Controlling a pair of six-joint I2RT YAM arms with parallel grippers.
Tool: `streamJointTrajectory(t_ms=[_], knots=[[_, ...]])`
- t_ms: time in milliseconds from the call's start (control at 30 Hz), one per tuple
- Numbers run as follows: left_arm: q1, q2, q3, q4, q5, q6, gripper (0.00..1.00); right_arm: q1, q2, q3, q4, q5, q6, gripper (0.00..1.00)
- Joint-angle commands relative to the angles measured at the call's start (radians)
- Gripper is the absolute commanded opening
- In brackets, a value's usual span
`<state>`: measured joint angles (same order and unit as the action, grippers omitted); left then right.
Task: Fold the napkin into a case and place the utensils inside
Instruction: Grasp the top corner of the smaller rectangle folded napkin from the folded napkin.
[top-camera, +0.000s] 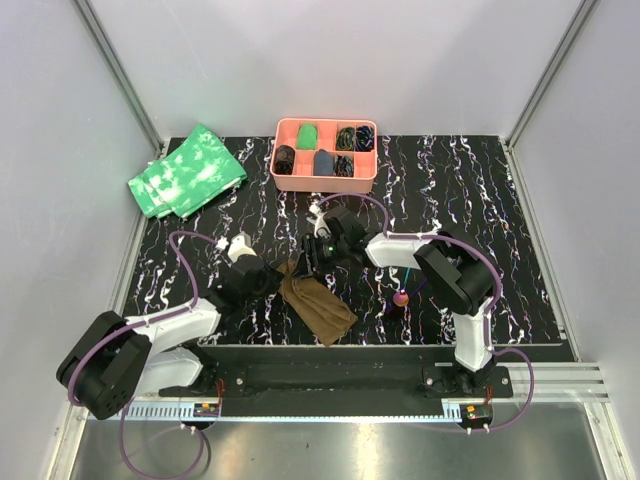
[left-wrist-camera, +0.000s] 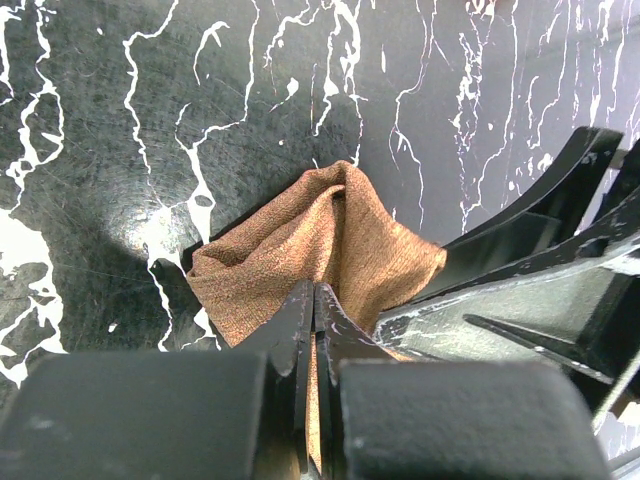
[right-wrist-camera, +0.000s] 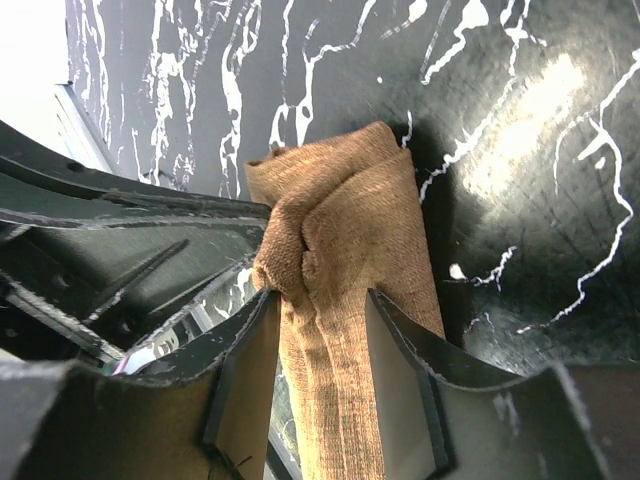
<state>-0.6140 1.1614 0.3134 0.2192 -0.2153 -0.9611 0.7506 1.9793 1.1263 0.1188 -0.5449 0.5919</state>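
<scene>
Top external: both arms reach to one spot on the black white-veined tabletop, a little left of its middle and nearer the near edge than the far one.
Napkin: the napkin lies folded into a narrow brown strip, slanting from that spot toward the near edge. Its far end sits between the two grippers.
Left arm, from above: the left gripper is only a dark shape at the strip's far end, and I cannot read its jaws there.
Left arm, wrist camera: its fingers are pressed together on a fold of cloth, which fans out from the pinch in a crumpled peak. The other arm's fingers show just beside the cloth.
Right arm, from above: the right gripper comes in from the far right onto the same end, with its jaws hidden.
Right arm, wrist camera: its fingers are spread, both over the strip. The cloth bunches into a knot against one fingertip.
Utensils: only the top view shows the utensils, a pink-red rounded end with a purple stem. They sit by the right arm, apart from the napkin, toward the near edge.
Far edge: I see a pink tray at its middle.
Far left corner: green mottled cloths lie there.
</scene>
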Motion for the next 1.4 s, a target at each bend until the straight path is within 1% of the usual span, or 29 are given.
streamJointTrajectory(t_ms=[0, 267, 433, 567, 600, 667, 733, 867, 1067, 1200, 1367], knots=[[0.002, -0.002, 0.004, 0.045, 0.002, 0.002, 0.0, -0.008, -0.051, 0.059, -0.013, -0.029, -0.032, 0.48], [0.002, -0.002, 0.003, 0.043, 0.004, 0.004, 0.0, -0.011, -0.016, 0.099, -0.028, -0.036, -0.044, 0.44], [0.003, -0.012, 0.001, 0.039, 0.002, 0.009, 0.0, -0.011, -0.011, 0.112, -0.044, -0.035, -0.055, 0.46], [0.005, -0.005, 0.001, 0.045, 0.01, 0.007, 0.0, -0.013, -0.01, 0.133, -0.065, -0.033, -0.061, 0.46], [0.007, -0.002, 0.001, 0.045, 0.01, 0.007, 0.0, -0.014, -0.01, 0.135, -0.065, -0.035, -0.061, 0.45], [0.011, -0.008, 0.0, 0.045, 0.013, 0.007, 0.0, -0.014, -0.011, 0.129, -0.064, -0.035, -0.06, 0.35], [0.019, -0.017, 0.004, 0.036, 0.022, 0.01, 0.0, -0.013, -0.013, 0.109, -0.058, -0.047, -0.049, 0.21], [0.036, -0.057, 0.029, -0.003, 0.033, 0.004, 0.0, -0.014, -0.001, 0.06, 0.027, -0.073, -0.009, 0.1], [0.042, -0.077, 0.026, 0.025, 0.074, -0.021, 0.0, -0.005, 0.041, 0.026, 0.122, -0.121, 0.054, 0.06], [0.043, -0.06, 0.012, 0.101, 0.106, -0.011, 0.0, 0.009, 0.072, 0.021, 0.179, -0.151, 0.089, 0.06], [0.043, -0.022, -0.013, 0.195, 0.163, -0.039, 0.0, 0.035, 0.165, 0.061, 0.243, -0.185, 0.129, 0.06]])
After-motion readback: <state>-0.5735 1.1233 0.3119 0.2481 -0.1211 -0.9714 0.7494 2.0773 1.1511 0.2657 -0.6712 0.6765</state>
